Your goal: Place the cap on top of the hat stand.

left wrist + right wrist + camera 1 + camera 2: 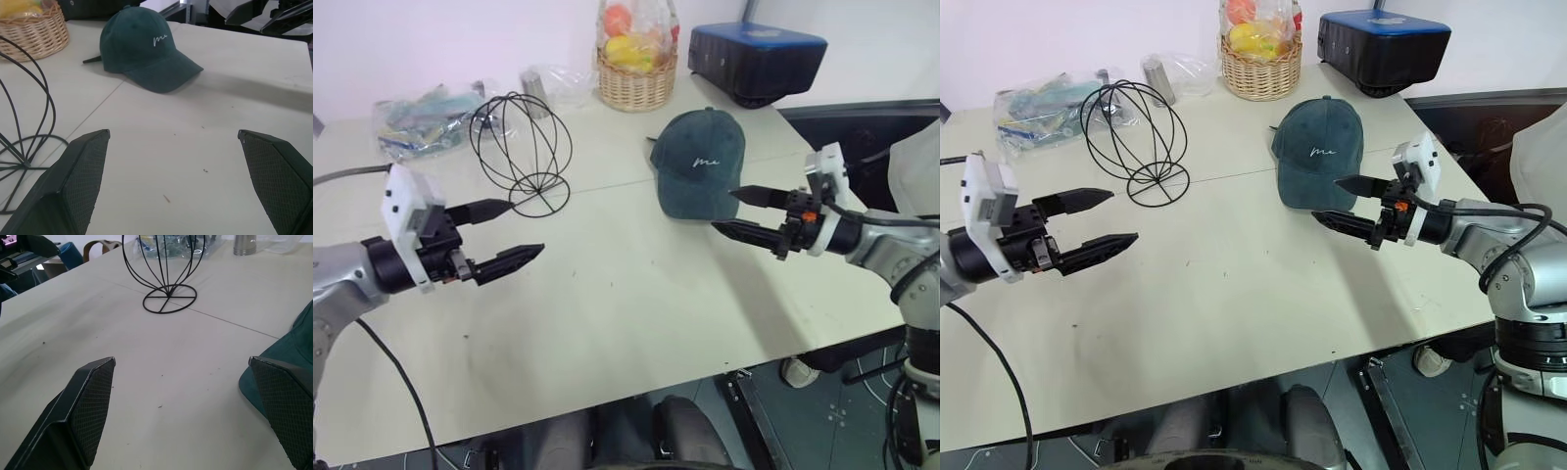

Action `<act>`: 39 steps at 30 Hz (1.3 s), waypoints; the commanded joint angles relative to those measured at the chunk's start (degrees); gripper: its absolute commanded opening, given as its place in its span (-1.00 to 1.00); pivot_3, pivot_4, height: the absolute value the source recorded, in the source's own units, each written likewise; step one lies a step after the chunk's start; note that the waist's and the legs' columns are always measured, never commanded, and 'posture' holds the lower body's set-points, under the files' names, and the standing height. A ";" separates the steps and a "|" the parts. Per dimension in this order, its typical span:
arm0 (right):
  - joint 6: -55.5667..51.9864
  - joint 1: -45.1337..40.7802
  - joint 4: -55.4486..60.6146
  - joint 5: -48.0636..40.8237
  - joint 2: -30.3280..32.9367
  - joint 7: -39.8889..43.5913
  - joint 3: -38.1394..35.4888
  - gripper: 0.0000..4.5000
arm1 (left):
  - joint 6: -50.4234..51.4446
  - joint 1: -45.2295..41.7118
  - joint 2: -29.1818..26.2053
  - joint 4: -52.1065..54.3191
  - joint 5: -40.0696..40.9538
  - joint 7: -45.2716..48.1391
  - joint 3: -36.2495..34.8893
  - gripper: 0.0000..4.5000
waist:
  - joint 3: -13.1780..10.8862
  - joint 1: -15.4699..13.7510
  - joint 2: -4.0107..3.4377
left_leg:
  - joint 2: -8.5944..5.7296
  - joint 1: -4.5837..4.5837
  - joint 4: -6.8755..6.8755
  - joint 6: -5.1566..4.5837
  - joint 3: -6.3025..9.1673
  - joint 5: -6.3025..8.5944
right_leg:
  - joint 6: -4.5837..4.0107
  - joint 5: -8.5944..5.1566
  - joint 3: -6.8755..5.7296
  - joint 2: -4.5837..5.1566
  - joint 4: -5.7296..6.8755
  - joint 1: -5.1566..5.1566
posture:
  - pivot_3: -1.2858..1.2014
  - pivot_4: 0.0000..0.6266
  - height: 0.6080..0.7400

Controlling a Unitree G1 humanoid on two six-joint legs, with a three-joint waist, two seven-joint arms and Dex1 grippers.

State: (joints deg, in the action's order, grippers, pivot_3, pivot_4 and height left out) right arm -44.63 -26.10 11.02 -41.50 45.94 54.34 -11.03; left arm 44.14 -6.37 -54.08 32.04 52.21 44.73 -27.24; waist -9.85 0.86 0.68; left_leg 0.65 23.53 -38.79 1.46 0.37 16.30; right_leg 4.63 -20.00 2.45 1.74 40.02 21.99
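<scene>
One cap (700, 162) lies on the pale bench (626, 323), right of centre in the head views, crown up, with its brim towards the lower edge of the frame and white embroidery on its front. One hat stand (521, 149), a black wire sphere on a round base ring, stands upright left of centre, well apart from the cap, with bare bench between them.

Along the upper edge there is one woven wicker basket (635, 83) holding yellow and orange fruit wrapped in clear plastic. To its right sits a dark box with a blue top (756, 57). At the upper left lies a clear plastic bag (416, 119) of mixed items, and between it and the basket a second crumpled clear bag with a metal cylinder (536, 94).

The left gripper (505, 235) hangs at the lower left, its two fingers spread apart and empty. The right gripper (736, 211) hovers just beside the cap's brim on the right, fingers likewise released, grasping nothing. Nothing stands between either gripper and the cap.
</scene>
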 commanded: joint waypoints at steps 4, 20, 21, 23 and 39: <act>1.50 -1.59 0.54 0.19 -0.50 -0.13 -0.12 1.00 | -0.82 -1.99 0.31 1.04 1.08 -2.40 -2.14 0.97 | 0.00 -0.01 0.00 | 0.00 0.00 0.00 0.00 0.00 0.00 | 0.00 0.00 0.00 0.00 0.00 0.00 | 0.03 -0.52 1.00; 1.49 -1.64 1.01 -0.01 -0.48 -0.74 0.12 1.00 | -1.68 -2.70 0.88 1.61 1.50 -4.08 -0.83 0.97 | -0.01 -0.01 0.01 | 0.00 0.00 0.01 0.00 0.00 0.00 | 0.00 0.00 0.00 0.00 -0.02 0.00 | 0.03 -0.52 1.00; 1.43 -1.61 1.05 -0.06 -0.47 -0.74 0.12 1.00 | -1.65 -2.74 0.93 1.63 1.52 -4.12 -0.81 0.97 | -0.01 0.00 0.01 | 0.00 0.00 0.01 0.00 0.00 0.00 | 0.00 0.00 0.00 0.00 -0.02 0.00 | 0.03 -0.52 1.00; 1.34 -1.50 1.17 -0.11 -0.40 -0.71 0.12 1.00 | -1.54 -2.77 0.97 1.74 1.59 -4.20 -0.78 0.97 | -0.01 0.01 0.01 | 0.00 0.00 0.01 0.00 0.00 0.00 | 0.00 0.00 0.00 0.00 -0.02 0.00 | 0.03 -0.52 1.00; 10.83 1.27 2.01 11.26 1.18 -1.49 5.54 1.00 | -1.22 -2.43 2.61 1.71 1.97 -5.27 -0.08 0.97 | -0.01 -0.01 0.01 | 0.00 0.00 0.02 0.00 0.00 0.00 | 0.00 0.00 0.00 0.00 -0.03 0.00 | 0.03 -0.52 1.00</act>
State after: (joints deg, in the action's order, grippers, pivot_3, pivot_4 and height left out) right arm -37.17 -24.77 11.35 -32.98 46.22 53.28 -5.85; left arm 43.45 -8.17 -51.49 32.79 53.33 39.91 -27.23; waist -9.85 0.85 0.69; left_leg 0.65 23.53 -38.77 1.46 0.37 16.30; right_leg 4.63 -20.00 2.45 1.74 39.99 21.99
